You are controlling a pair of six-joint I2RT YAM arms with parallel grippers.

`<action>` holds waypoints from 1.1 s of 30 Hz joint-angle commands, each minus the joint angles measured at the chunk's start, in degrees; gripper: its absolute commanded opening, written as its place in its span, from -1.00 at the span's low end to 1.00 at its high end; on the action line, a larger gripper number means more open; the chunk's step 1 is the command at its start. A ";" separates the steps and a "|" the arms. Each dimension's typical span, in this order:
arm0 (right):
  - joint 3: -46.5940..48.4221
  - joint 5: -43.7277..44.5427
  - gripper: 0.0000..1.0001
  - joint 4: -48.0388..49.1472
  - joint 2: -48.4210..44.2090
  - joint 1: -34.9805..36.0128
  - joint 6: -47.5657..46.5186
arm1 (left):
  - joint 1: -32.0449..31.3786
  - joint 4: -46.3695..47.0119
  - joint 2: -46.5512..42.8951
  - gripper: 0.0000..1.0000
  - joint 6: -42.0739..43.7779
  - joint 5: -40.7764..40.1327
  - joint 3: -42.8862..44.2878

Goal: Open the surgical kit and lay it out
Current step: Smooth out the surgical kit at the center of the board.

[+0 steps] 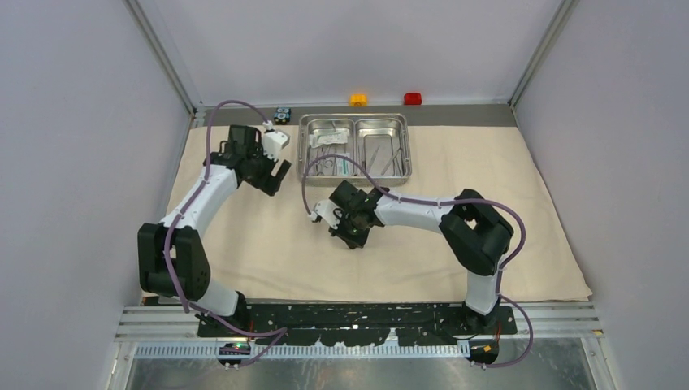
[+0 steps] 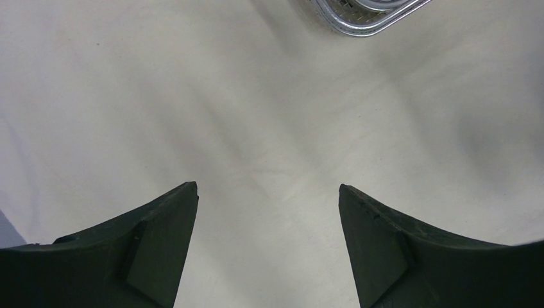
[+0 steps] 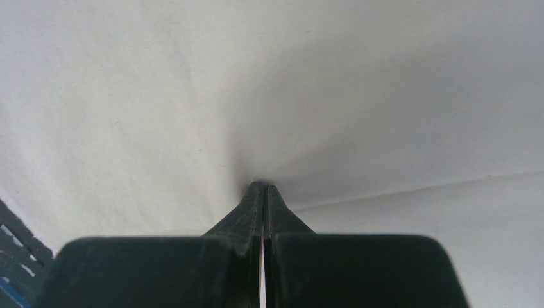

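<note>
The beige cloth wrap (image 1: 268,252) lies spread flat over the table. The steel two-compartment tray (image 1: 409,150) stands on it at the back centre. Its left compartment holds ring-handled forceps (image 1: 324,165) and a white-and-green packet (image 1: 344,165); its right compartment holds thin straight tools (image 1: 388,154). My left gripper (image 1: 279,175) is open and empty above the cloth (image 2: 256,96), left of the tray, whose corner (image 2: 359,25) shows in the left wrist view. My right gripper (image 1: 354,239) is in front of the tray, shut, its tips (image 3: 263,186) pinching a pucker of cloth (image 3: 160,96).
An orange button (image 1: 358,99) and a red button (image 1: 413,98) sit on the back ledge. A small black-and-blue block (image 1: 282,114) is beside the tray's far left corner. Enclosure walls stand on both sides and behind.
</note>
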 commanded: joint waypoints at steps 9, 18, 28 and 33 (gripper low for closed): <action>-3.02 -2.03 -0.99 -16.22 -3.69 10.75 -2.62 | 1.57 -2.25 2.34 0.66 7.09 -5.08 0.39; -0.13 -0.63 -0.98 -9.92 -11.06 -3.41 0.88 | 0.90 -2.38 2.22 0.64 6.81 13.98 -0.88; -0.13 1.96 -0.99 1.89 -7.65 -15.33 7.18 | -11.55 7.83 11.87 0.42 -11.27 7.78 0.79; -0.22 1.87 -0.99 4.16 -6.05 -17.88 8.58 | -15.57 11.37 15.30 0.34 -15.89 4.72 2.19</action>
